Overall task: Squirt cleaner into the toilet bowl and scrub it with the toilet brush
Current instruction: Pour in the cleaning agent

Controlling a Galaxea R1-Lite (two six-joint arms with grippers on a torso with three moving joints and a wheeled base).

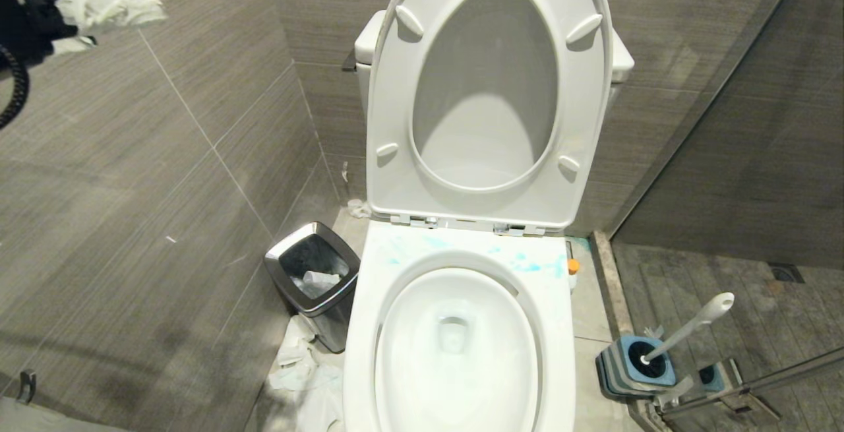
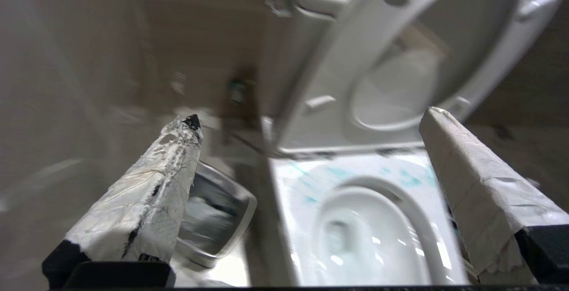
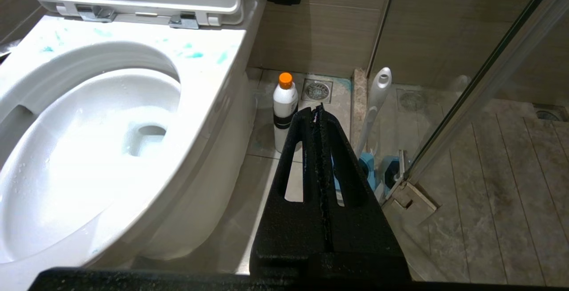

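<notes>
- Nearest, at 6 o'clock in the head view, is the toilet bowl (image 1: 455,346): a white ceramic oval, open, with water at the bottom. Its glazed surface looks hard and slick. Blue smears mark the rim near the hinges.
- The right gripper (image 3: 318,109) hangs beside the bowl's right flank, holding nothing, its black fingers pressed together. Neither the cleaner nor the brush is in hand.
- At 4 o'clock on the floor is the toilet brush (image 1: 692,326), its handle leaning out of a striped blue-and-grey holder (image 1: 633,366). The handle looks stiff, light plastic. I judge the rounded upper end the best place to take hold.
- At 3 o'clock, tight against the toilet's right side, stands the cleaner (image 3: 285,104), upright with its orange cap on. It likely weighs little, and its smooth wall may slip or dent if squeezed. I would grip it around the middle, below the neck.
- At 9 o'clock is a steel-rimmed trash bin (image 1: 315,274), with crumpled paper (image 1: 300,366) on the floor beside it.
- Farther back, at 12 o'clock, the seat and lid (image 1: 488,89) stand raised against the tank.
- At 10 o'clock, high near the wall, is the left gripper (image 1: 122,20), empty, its paper-wrapped fingers (image 2: 151,193) spread wide apart.
</notes>
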